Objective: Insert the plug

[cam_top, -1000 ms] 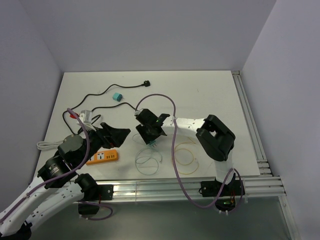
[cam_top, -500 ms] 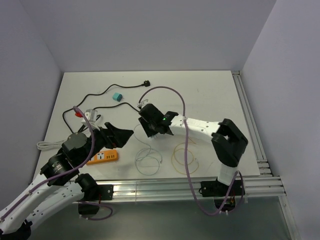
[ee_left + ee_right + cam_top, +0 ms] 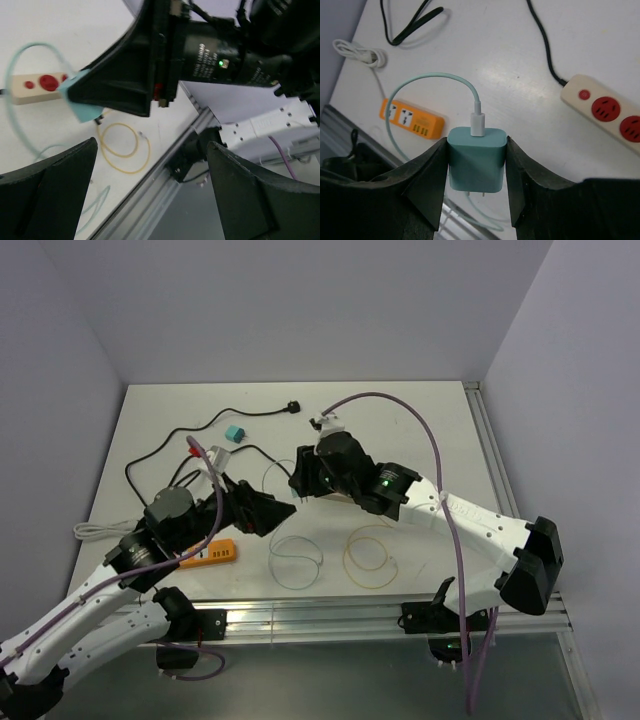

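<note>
From above, the right arm is covering most of the cream power strip (image 3: 605, 112), and the wrist picture is cutting off its end. The teal plug (image 3: 477, 162) is hiding inside the right gripper (image 3: 303, 483). The right fingers (image 3: 427, 185) are squeezing its sides over the middle of the table (image 3: 420, 430). It is looking smooth and blocky, with two thin pins at one end and a teal cable (image 3: 440, 75) at the other. The left gripper (image 3: 262, 512) is hanging near it, fingers spread wide, holding nothing.
</note>
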